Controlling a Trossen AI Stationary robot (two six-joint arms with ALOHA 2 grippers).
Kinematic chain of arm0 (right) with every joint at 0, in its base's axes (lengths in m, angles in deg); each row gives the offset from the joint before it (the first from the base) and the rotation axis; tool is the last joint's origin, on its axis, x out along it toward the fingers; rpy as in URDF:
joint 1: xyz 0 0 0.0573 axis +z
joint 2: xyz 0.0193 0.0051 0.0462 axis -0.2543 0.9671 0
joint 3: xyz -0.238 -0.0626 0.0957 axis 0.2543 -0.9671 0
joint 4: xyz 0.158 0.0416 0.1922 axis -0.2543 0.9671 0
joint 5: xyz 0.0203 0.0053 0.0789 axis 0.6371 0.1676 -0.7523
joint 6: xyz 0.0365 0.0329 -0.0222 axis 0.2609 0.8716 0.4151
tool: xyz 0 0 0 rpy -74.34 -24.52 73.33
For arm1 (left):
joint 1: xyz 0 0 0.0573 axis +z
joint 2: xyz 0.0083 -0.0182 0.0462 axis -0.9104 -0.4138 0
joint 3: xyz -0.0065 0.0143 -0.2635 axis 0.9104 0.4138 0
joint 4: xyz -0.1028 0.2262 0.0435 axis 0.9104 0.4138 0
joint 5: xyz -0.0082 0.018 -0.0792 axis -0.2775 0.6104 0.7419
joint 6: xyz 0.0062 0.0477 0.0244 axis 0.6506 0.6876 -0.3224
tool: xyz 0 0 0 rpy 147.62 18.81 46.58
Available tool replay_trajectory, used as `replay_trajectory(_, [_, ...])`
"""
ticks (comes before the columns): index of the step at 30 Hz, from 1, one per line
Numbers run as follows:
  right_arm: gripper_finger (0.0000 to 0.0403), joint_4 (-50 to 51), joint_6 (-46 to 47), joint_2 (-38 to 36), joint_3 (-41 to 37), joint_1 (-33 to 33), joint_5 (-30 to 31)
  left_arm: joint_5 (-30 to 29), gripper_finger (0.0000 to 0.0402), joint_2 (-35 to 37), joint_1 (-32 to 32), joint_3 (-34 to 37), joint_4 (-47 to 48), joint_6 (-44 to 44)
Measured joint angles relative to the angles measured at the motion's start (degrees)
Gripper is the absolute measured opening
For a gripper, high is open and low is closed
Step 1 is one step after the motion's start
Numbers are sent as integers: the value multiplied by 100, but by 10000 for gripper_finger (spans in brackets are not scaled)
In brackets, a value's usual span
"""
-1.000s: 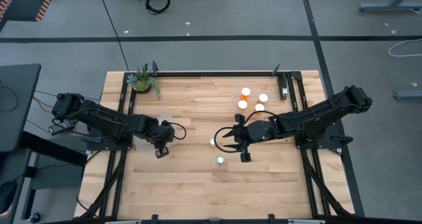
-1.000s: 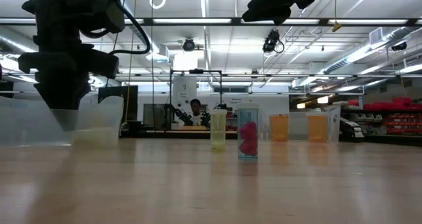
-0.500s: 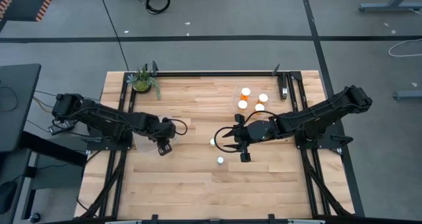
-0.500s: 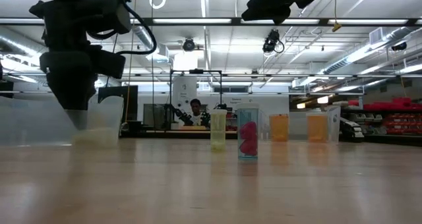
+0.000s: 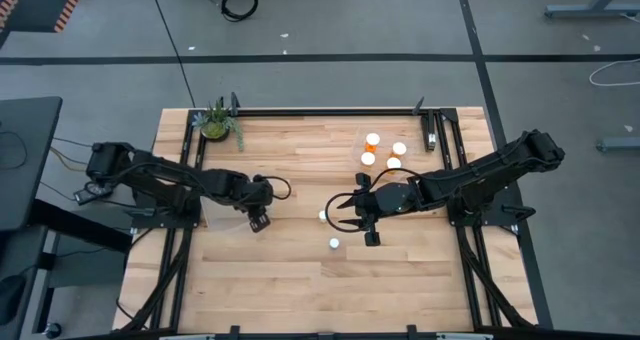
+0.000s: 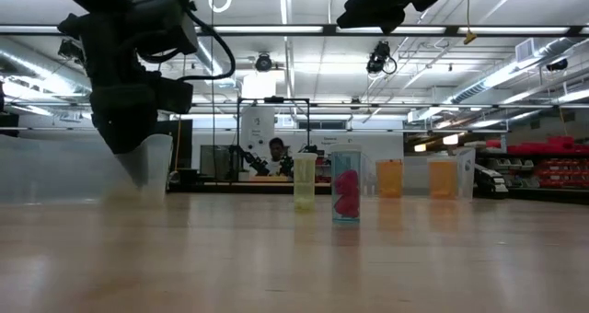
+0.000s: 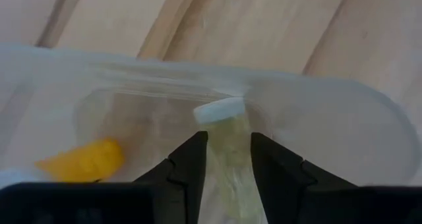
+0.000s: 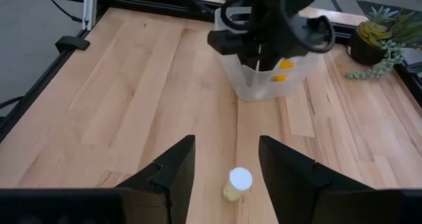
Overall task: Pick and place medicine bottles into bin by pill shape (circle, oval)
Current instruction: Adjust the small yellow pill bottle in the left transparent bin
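My left gripper (image 5: 258, 218) hangs open over a clear bin (image 8: 250, 85), fingertips pointing down into its mouth. In the bin, just past the fingertips, lies a yellowish medicine bottle with a white cap (image 7: 221, 110); an orange bottle (image 7: 82, 159) lies beside it on the bin's floor. My right gripper (image 5: 338, 212) waits open above mid-table. A white-capped bottle (image 8: 240, 182) stands on the wood just ahead of its fingers. Another white-capped bottle (image 5: 334, 244) stands nearer the front edge.
Several orange bottles (image 5: 383, 152) stand together at the far right. A small potted plant (image 5: 216, 123) sits at the far left corner. A black frame (image 5: 330, 111) runs along the far edge. Bare wood lies toward the near edge.
My left gripper has moved a little toward the table's right edge, staying above the clear bin. My right arm has kept still.
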Motion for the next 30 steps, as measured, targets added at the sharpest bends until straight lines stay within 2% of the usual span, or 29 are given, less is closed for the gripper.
replay_trajectory(7, [174, -10, -1, 0, 0, -1, 0, -22, 121, -69, -4, 17, -129, 166])
replay_trajectory(12, [174, -8, 1, 0, 0, -1, 0, -59, 121, -73, -66, 22, -139, 603])
replay_trajectory(19, [174, -8, 1, 0, 0, 0, 0, -55, 104, -75, -79, 26, -144, 746])
replay_trajectory(30, [174, -7, 5, 0, 0, -1, 0, 9, 91, 296, -81, 52, -112, 841])
